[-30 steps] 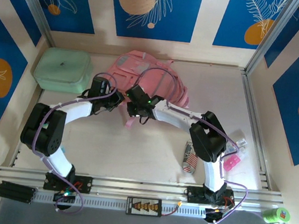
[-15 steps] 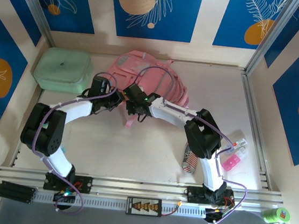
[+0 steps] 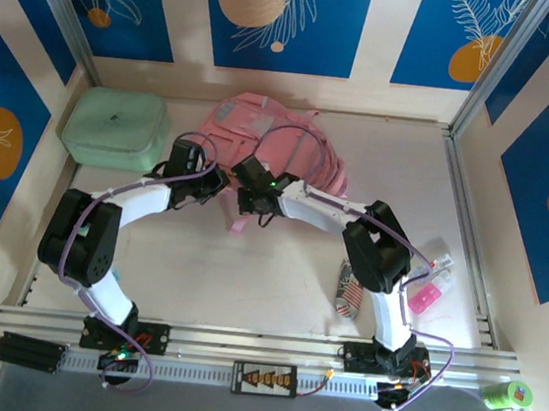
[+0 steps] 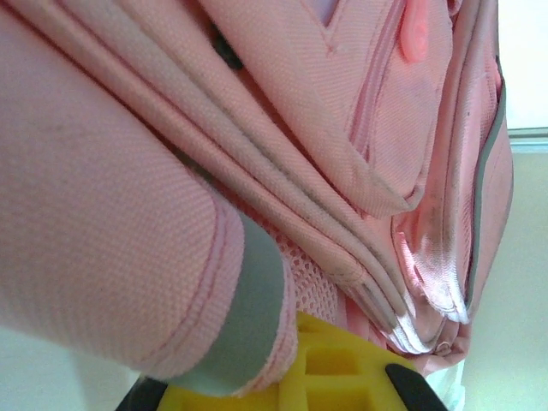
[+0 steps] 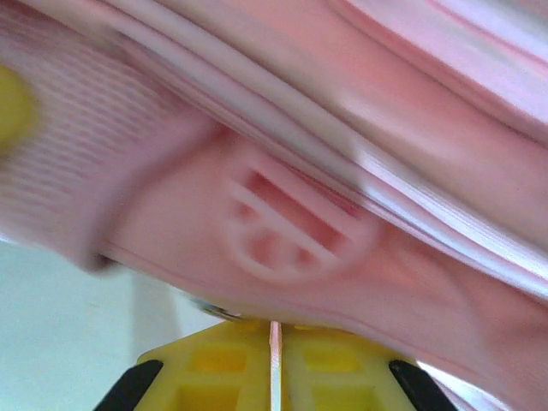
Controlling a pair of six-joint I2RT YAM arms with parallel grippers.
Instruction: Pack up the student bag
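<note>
Both at the near edge of the large soft pink student bag (image 3: pixel 232 121), far-centre on the bench (image 3: pixel 278 265): left fingers (image 4: pixel 334 368) closed at its hem, right fingers (image 5: pixel 223 364) pinching its thin pink strip (image 5: pixel 275 336).

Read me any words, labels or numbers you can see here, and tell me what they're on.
None can be read.
student bag: round raised badge with bars, blurred, no letters made out.
black plate on the front rail: orange marks, too small to read.
</note>
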